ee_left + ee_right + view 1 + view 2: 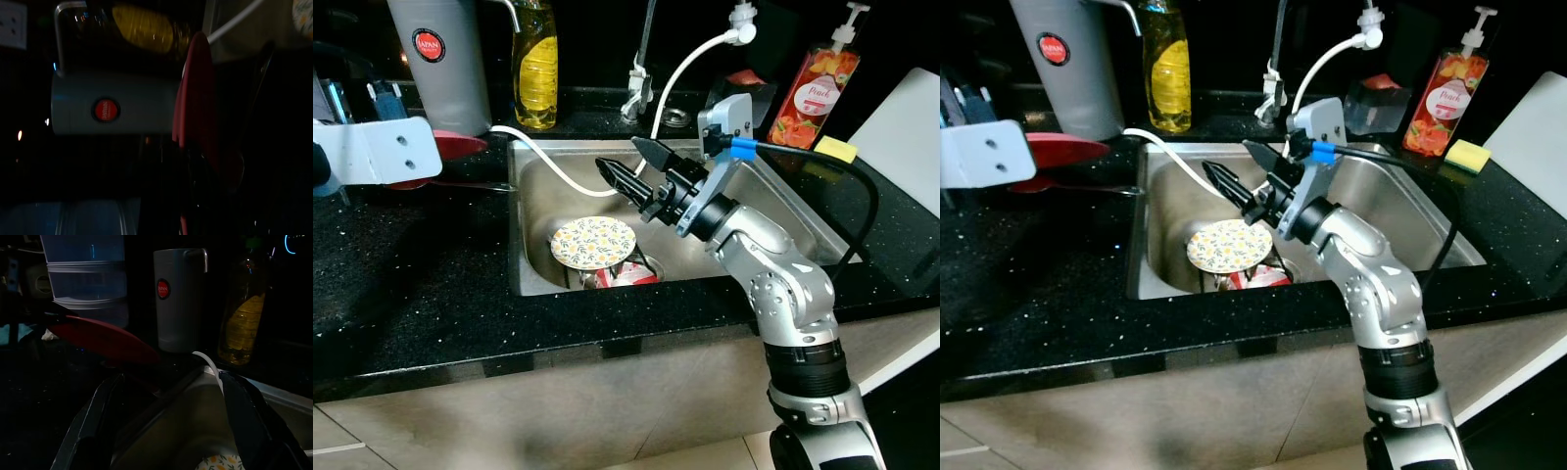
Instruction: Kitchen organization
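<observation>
Floral plate (593, 242) lies in sink below open right hand (628, 163).

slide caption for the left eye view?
Right end effector open above the sink, over a floral plate; left arm at the red plate.

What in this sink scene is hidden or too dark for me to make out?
- Red items under the round floral-patterned plate in the steel sink: the plate covers most of them, eye views.
- Left tool's fingers: the left wrist view is too dark, and a flat red dish stands in front.
- Label text on the grey metal jug: too small.
</observation>
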